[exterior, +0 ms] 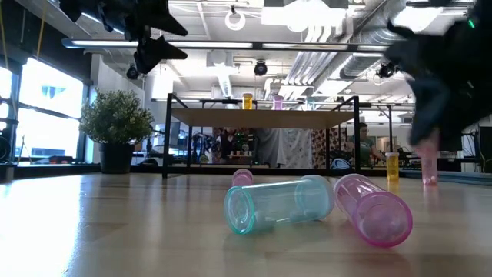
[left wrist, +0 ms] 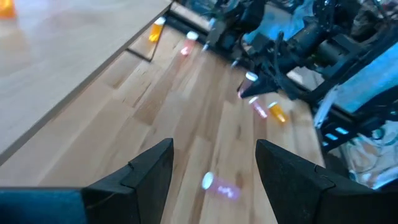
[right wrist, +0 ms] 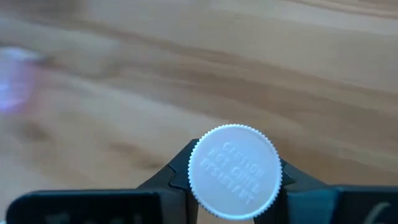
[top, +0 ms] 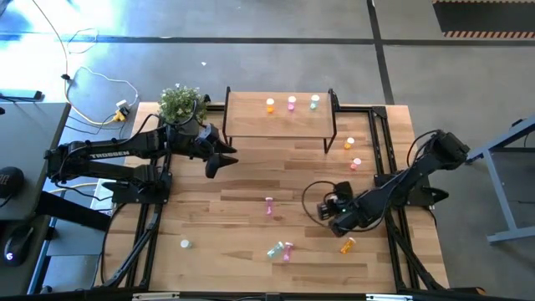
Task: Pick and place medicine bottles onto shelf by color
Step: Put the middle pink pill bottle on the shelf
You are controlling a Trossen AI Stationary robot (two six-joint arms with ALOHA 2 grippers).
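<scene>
Nearest the lower edge of the high view we list a green bottle (top: 274, 249) and a pink bottle (top: 288, 250) lying on the table (top: 226, 226), an orange one (top: 347, 245) lower right, and just above it the right gripper (top: 336, 219) closed on a white-capped bottle (right wrist: 234, 172) whose colour we cannot tell. Mid-frame lies another pink bottle (top: 269, 206); farther up, the left gripper (top: 216, 159) hangs open and empty beside the shelf (top: 280, 117), which carries orange, pink and green bottles. We judge the pick step done; next calls for carrying the held bottle to the shelf's matching colour.
</scene>
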